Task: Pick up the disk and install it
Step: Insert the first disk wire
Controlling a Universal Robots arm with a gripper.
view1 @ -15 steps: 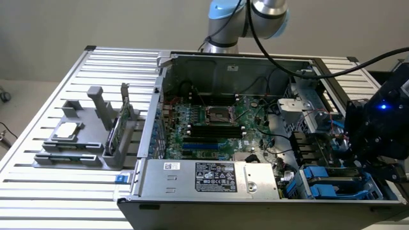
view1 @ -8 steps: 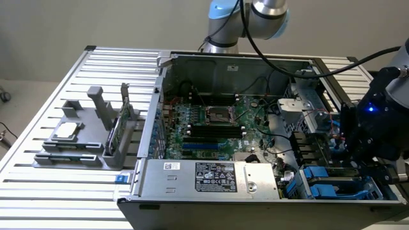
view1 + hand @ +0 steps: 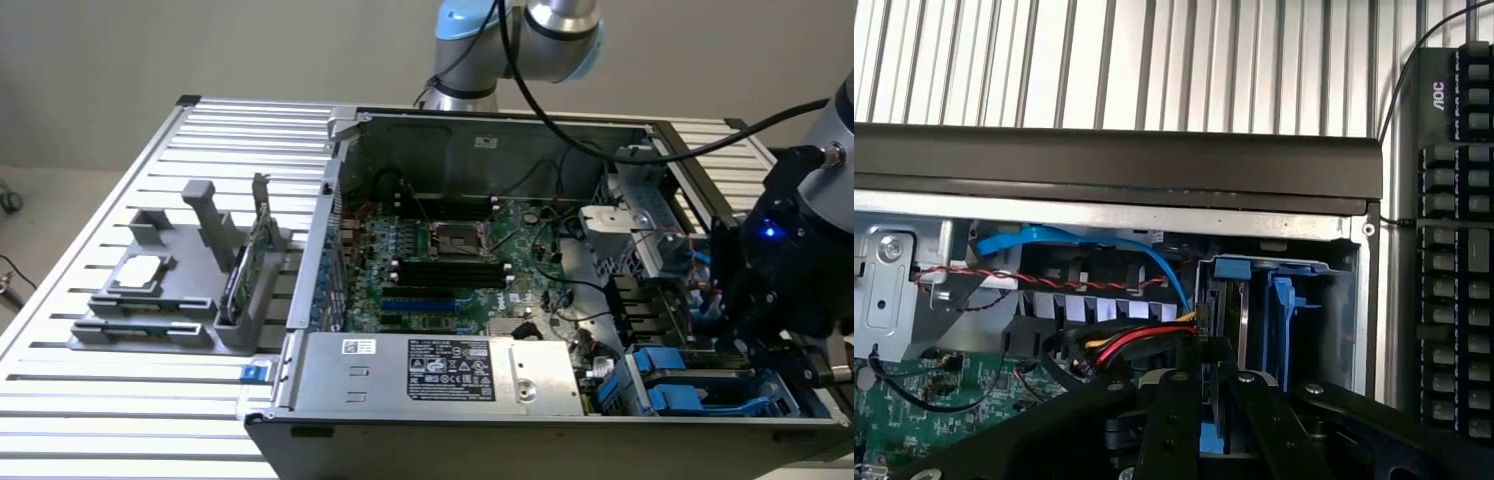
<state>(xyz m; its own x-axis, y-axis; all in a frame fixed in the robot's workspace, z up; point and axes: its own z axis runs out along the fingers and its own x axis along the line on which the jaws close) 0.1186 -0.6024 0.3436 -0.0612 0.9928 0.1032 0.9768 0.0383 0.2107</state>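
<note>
I see my end effector (image 3: 1199,415) low in the corner of the open computer case (image 3: 481,140), by the drive bays on the exterior view's right. In the wrist view its two black fingers (image 3: 1169,420) stand close together, with just a thin gap. A bit of blue plastic shows through that gap, but I say the fingers are closed on nothing, above the blue frame of the disk (image 3: 1249,320). I think that is right, but the fingers hide most of the spot between them.

The disk stands on its edge in the bay, with its blue frame around it, right under my end effector. A blue cable (image 3: 1084,245) and red and yellow wires (image 3: 1124,345) run just beside it. The green board (image 3: 441,250) lies flat in the middle of the case.

The case sits on a ribbed metal surface (image 3: 120,400). A grey holder (image 3: 180,290) with small parts stands on it, on the exterior view's left. A black keyboard (image 3: 1454,250) lies beside the case.
</note>
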